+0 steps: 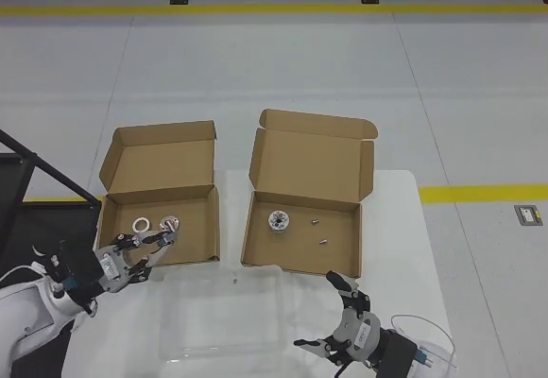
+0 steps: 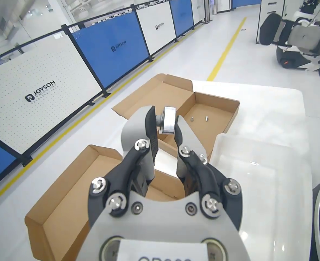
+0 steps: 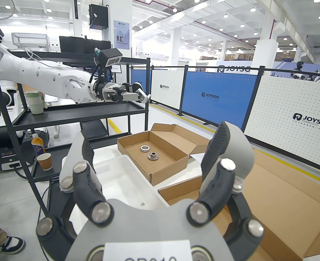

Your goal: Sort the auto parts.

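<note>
The left gripper is closed on a flanged metal part, pinched across its thickness at the very fingertips. In the top view it hangs above the near half of the left box, whose floor carries a ring and a second flanged piece. The right gripper is spread wide and holds nothing. It sits near the front right of the table, beside the clear tray.

The step in hand appears to be placing the held part in the left box.

1. Treat the grip as shallow. Only the pad tips seem to bear on the part, so move slowly and avoid wrist rotation that could lever it out.
2. Bring the part down over bare cardboard, apart from the ring and the flanged piece, and away from the box walls.
3. Lower until the part is just above the floor before you part the fingers. If released from height, a round metal part is likely to bounce or roll.
4. Open the fingers fully, then lift straight up so that neither pad drags the part.
5. Leave the right arm parked. The right box, with its round part and two small screws, lies outside this move.
</note>
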